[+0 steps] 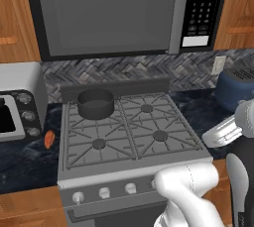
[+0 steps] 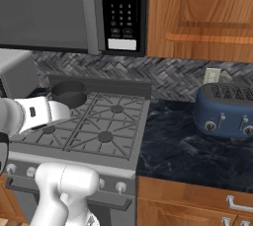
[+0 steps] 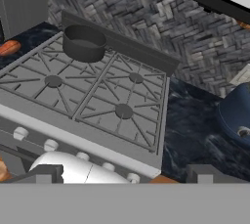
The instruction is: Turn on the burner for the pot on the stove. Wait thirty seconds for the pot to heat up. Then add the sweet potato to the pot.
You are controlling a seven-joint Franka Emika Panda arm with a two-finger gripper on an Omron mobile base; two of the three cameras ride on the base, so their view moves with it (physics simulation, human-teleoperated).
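The dark-grey pot [image 1: 94,103] [image 2: 69,93] [image 3: 84,42] stands on the back left corner of the grey stove [image 1: 130,133] [image 2: 89,131] [image 3: 97,96]; it hides the burner beneath it. An orange-red sweet potato [image 1: 49,139] [image 3: 9,48] lies on the dark counter just left of the stove. Along the stove's front runs a row of white knobs [image 1: 104,193] [image 2: 121,186] [image 3: 50,145]. My gripper [image 3: 124,175] is open, its dark fingertips [image 3: 44,174] wide apart with nothing between them. It hangs in front of and above the stove, well away from pot and knobs.
A silver toaster oven [image 1: 15,107] [image 3: 22,0] stands on the counter left of the stove, a blue toaster [image 1: 238,88] [image 2: 227,109] [image 3: 237,113] on the right counter. A microwave [image 1: 109,13] [image 2: 74,10] hangs above the stove. Three other burners [image 1: 160,135] are bare.
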